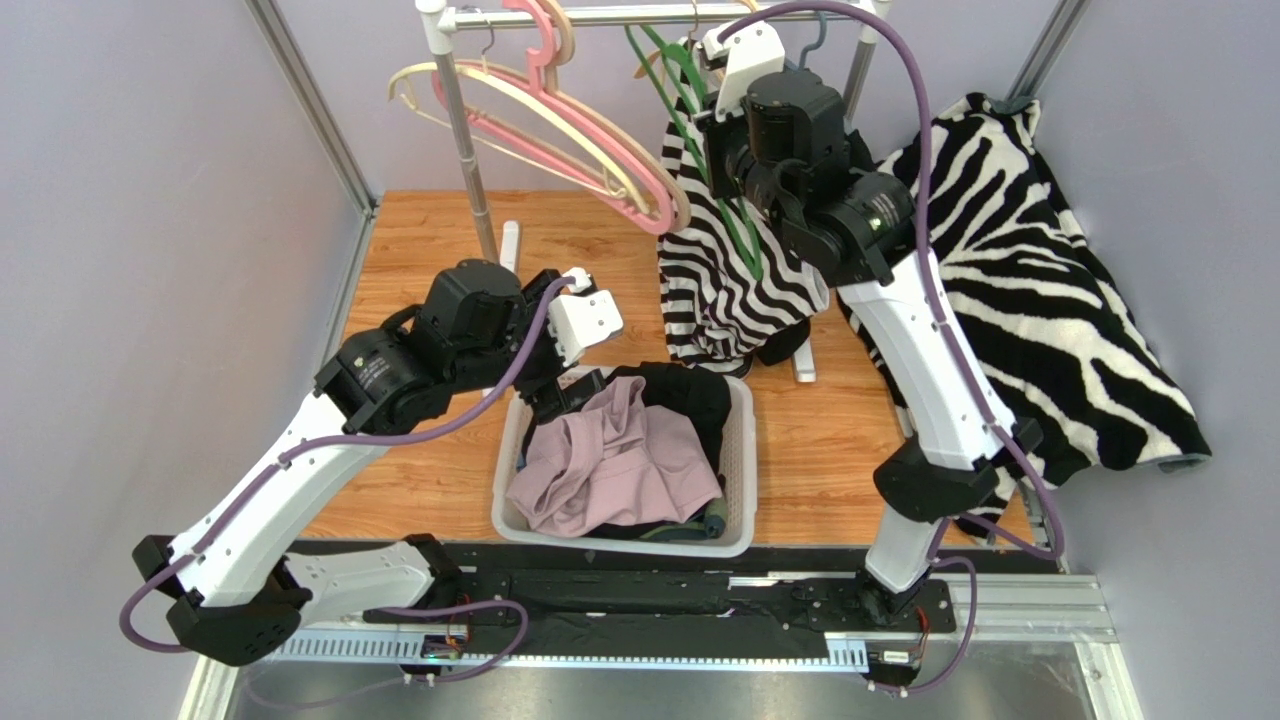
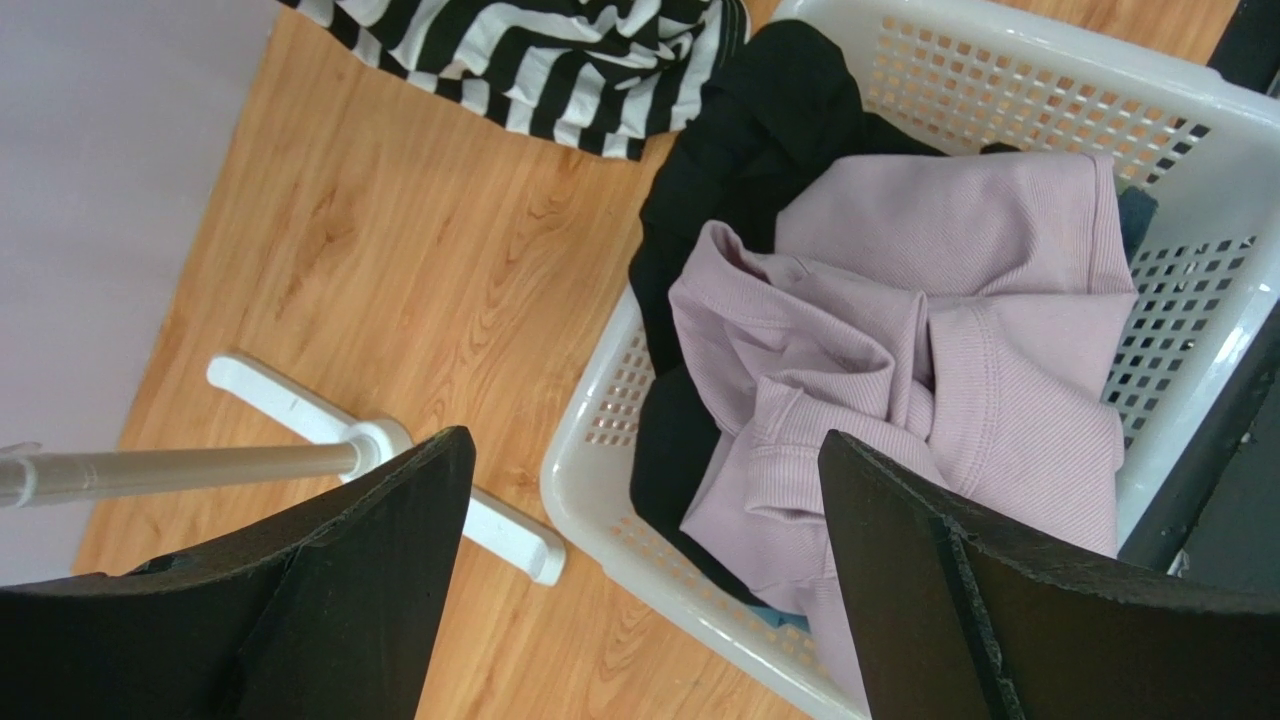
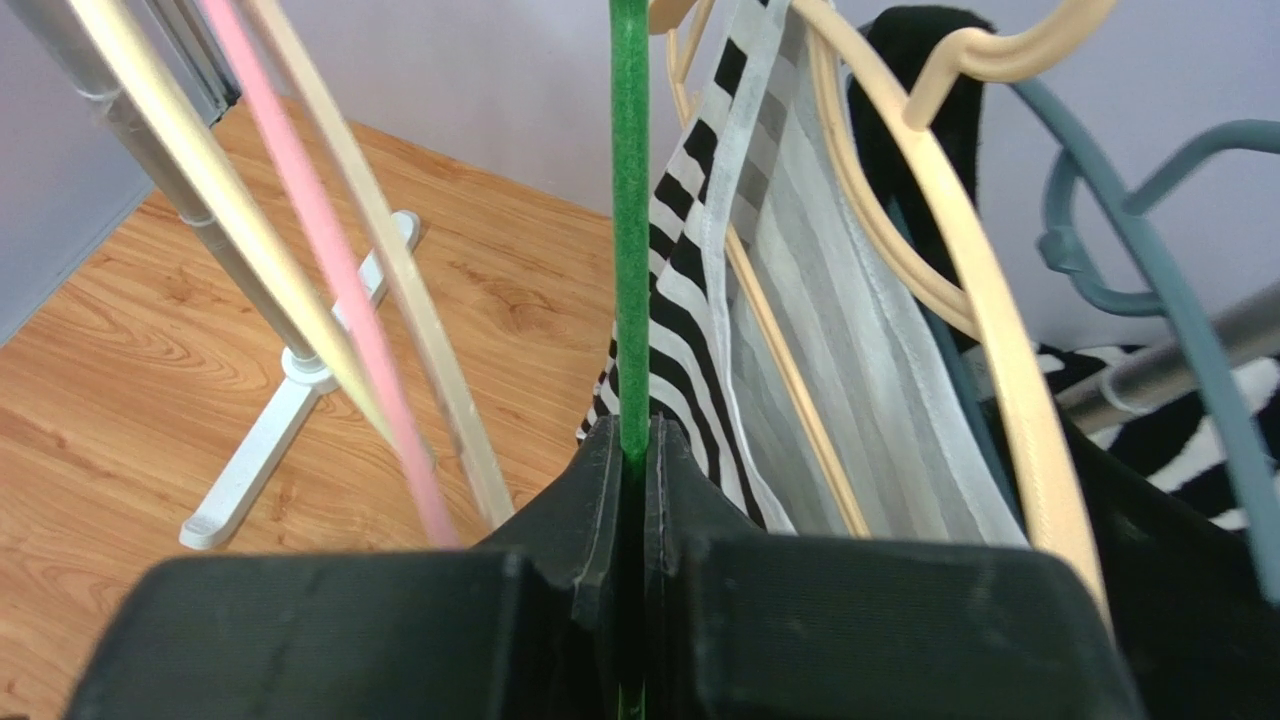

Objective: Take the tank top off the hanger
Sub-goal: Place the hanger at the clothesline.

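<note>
A black-and-white striped tank top (image 1: 721,278) hangs from the rail, its hem near the table; it also shows in the right wrist view (image 3: 706,323) and at the top of the left wrist view (image 2: 556,60). A green hanger (image 1: 684,105) runs down beside it. My right gripper (image 3: 634,443) is shut on the green hanger (image 3: 630,225), up at the rail (image 1: 736,158). My left gripper (image 2: 639,495) is open and empty, above the back-left rim of the white laundry basket (image 2: 601,510).
The basket (image 1: 511,465) holds a pink sweatshirt (image 1: 616,465) and black clothes. Pink and cream empty hangers (image 1: 541,128) hang on the white rack pole (image 1: 466,143). A zebra-print cloth (image 1: 1037,300) lies at the right. A blue-grey hanger (image 3: 1157,285) and a cream hanger (image 3: 977,285) hang close by.
</note>
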Robot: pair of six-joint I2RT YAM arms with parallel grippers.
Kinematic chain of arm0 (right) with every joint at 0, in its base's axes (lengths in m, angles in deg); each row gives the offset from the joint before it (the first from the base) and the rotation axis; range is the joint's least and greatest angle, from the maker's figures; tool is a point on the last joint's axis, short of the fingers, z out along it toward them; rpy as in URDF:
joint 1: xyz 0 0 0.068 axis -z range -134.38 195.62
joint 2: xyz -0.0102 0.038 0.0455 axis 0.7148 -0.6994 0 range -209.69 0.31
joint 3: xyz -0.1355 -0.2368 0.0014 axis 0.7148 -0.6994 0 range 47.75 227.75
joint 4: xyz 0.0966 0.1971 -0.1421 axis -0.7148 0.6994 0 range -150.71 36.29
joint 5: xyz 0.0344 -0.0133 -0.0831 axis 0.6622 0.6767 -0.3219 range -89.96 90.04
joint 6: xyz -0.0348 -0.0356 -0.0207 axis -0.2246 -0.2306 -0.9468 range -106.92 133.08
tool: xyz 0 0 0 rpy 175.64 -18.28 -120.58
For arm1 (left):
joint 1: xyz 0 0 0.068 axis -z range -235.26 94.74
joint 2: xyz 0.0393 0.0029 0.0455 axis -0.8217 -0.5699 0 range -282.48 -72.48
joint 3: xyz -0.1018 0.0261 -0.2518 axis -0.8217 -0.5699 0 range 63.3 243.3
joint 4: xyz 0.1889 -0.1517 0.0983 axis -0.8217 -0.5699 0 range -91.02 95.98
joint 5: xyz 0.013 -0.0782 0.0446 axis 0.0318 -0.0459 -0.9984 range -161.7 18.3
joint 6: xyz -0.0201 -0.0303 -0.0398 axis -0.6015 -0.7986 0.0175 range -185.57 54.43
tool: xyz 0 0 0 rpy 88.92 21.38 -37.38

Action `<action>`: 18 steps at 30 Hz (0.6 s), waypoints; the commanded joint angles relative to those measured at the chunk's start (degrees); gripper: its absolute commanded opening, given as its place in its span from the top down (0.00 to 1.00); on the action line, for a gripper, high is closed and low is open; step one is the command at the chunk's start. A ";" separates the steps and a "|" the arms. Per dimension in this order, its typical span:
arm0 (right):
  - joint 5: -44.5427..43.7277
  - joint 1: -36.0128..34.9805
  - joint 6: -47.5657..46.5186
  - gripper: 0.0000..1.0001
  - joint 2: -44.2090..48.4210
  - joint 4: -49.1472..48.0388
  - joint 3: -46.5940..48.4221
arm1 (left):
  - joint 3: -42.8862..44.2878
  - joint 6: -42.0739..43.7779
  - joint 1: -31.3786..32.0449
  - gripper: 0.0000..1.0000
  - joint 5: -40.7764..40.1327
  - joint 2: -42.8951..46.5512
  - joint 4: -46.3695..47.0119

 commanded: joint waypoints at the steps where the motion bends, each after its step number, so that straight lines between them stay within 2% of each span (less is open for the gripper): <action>1: 6.28 1.92 4.30 1.00 -3.12 -5.25 4.16 | -1.98 0.55 -0.23 0.07 1.55 2.11 4.55; 18: 10.95 4.83 5.27 1.00 -11.57 -11.40 7.06 | -2.25 0.29 -0.23 0.10 6.29 3.96 2.53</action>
